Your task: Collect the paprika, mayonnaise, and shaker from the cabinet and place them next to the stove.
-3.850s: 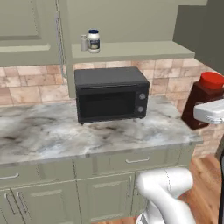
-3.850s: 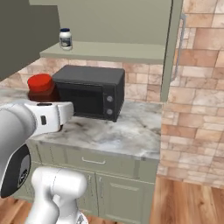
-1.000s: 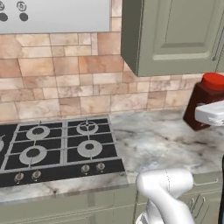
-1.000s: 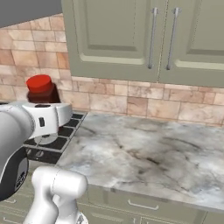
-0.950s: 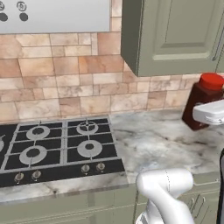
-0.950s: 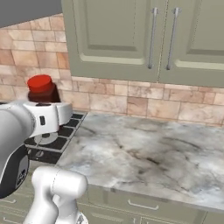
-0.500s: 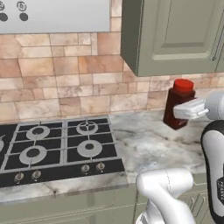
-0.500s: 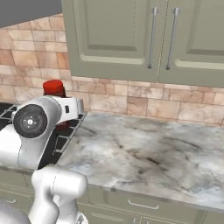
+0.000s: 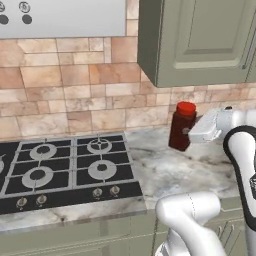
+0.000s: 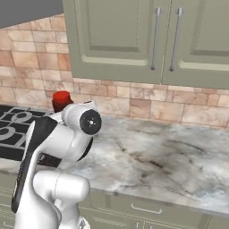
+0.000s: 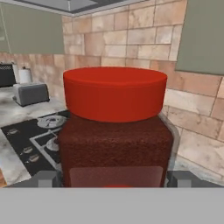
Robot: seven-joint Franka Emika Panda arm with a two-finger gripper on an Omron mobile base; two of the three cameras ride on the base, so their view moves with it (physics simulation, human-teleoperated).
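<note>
Fingers: the gripper (image 11: pixel 114 178) has its two fingers (image 11: pixel 46 178) spread wide on either side of the paprika (image 11: pixel 114 131) bottle, low on its body; they look clamped on it, though the actual contact is hard to make out.
Paprika place: in the left base view the paprika (image 9: pixel 181 126) is held in the air above the desk (image 9: pixel 200 170), to the right of the stove (image 9: pixel 65 170), near the brick wall.
Step in hand: setting the bottle down beside the stove, as I judge it.
Doing it well: lower straight until the base sits flat, release only then, and back the fingers off level so the tall bottle is not tipped.
Paprika axis: long axis upright, red cap on top.
Beyond: closed cabinet (image 9: pixel 200 40) doors above.
</note>
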